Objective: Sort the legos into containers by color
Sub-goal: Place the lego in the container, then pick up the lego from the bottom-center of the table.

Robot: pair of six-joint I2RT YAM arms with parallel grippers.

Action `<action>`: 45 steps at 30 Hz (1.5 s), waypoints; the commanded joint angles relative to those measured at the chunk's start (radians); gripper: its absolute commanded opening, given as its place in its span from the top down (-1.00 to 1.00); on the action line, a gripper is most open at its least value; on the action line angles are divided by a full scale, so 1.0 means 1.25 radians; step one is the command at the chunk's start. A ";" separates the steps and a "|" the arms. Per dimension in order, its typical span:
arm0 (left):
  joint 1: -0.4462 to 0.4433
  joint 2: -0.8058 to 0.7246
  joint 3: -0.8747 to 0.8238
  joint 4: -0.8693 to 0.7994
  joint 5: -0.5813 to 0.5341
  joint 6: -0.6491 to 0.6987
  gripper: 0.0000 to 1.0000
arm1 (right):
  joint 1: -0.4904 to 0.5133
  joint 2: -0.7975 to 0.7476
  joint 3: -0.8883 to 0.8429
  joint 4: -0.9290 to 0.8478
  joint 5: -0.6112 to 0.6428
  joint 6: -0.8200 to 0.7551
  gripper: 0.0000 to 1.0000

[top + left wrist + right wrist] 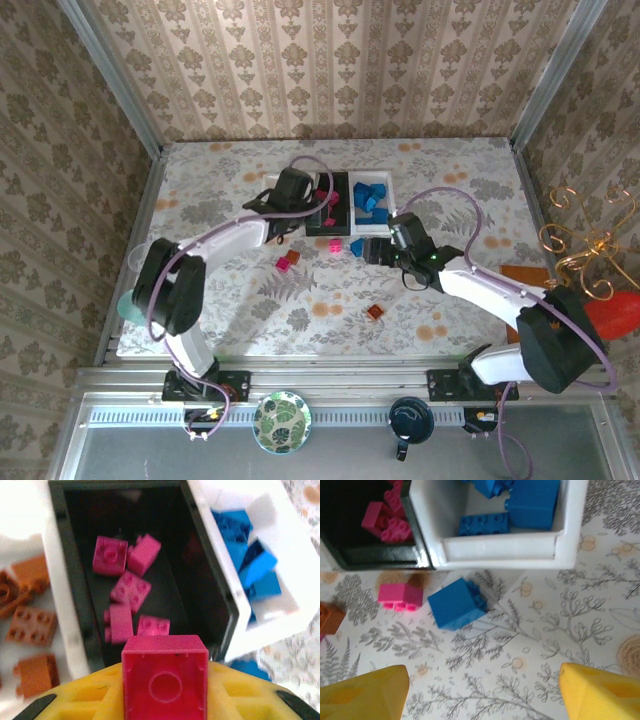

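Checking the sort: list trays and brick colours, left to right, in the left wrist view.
Left white plastic tray holding orange-brown bricks, black plastic tray holding magenta bricks, right white plastic tray holding blue bricks.

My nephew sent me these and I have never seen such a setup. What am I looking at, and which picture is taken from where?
These are two robot arms, a left arm and a right arm, bolted to the near edge of a table. One picture looks down from above; the other two come from a camera on each wrist, so the yellow shapes are fingers. Three joined trays hold bricks: orange-brown bricks in one white tray, pink bricks in the black tray, blue bricks in the other white tray. The left gripper is shut on a pink brick by the black tray. The right gripper hangs open near a loose blue brick, next to a loose pink brick. An orange brick lies nearer the arms.
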 commanded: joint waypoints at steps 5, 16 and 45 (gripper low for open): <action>0.029 0.163 0.185 -0.088 0.014 0.014 0.16 | 0.069 -0.077 -0.061 -0.052 0.023 0.030 -0.60; -0.005 0.051 0.181 -0.063 0.062 0.001 -0.59 | 0.151 -0.093 -0.103 -0.140 -0.013 0.057 -0.61; -0.092 -0.757 -0.598 -0.074 -0.195 -0.133 -1.00 | 0.254 0.022 -0.008 -0.139 -0.086 -0.015 0.43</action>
